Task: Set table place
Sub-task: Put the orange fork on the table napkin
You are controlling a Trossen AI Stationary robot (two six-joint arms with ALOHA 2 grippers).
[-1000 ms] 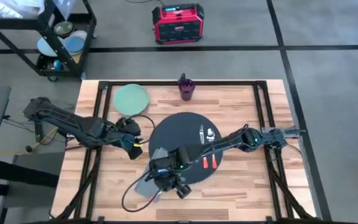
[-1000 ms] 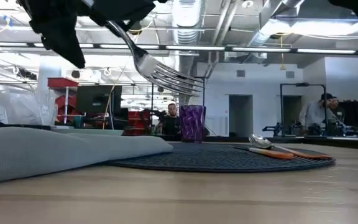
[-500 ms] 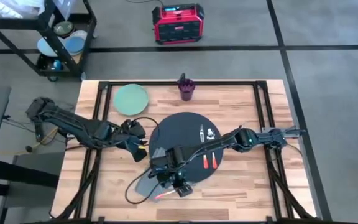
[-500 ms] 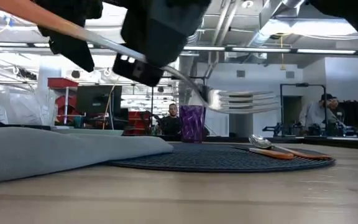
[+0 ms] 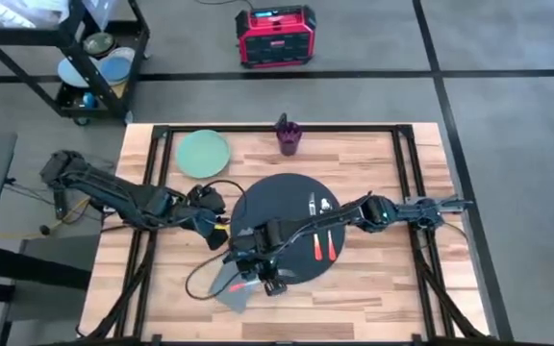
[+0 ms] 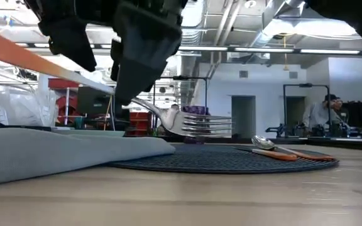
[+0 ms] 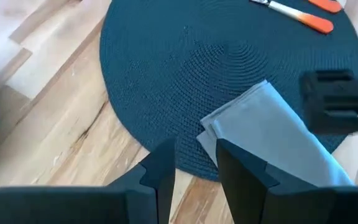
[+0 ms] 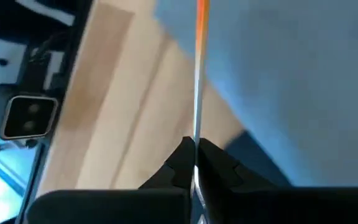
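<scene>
One fork [image 6: 187,119] — nearly level, tines toward the place [image 5: 287,226] — pinched by right end effector [image 8: 196,163], left end effector [image 7: 194,165] slightly parted.

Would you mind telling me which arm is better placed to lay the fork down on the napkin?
The right. Its pincer is shut on the fork, above the napkin. The left pincer waits open and empty beside the mat.

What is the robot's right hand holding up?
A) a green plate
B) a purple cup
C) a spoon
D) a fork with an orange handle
D: the right gripper has its fingers shut on the fork, whose prongs hang just above the napkin and the round mat.
</scene>
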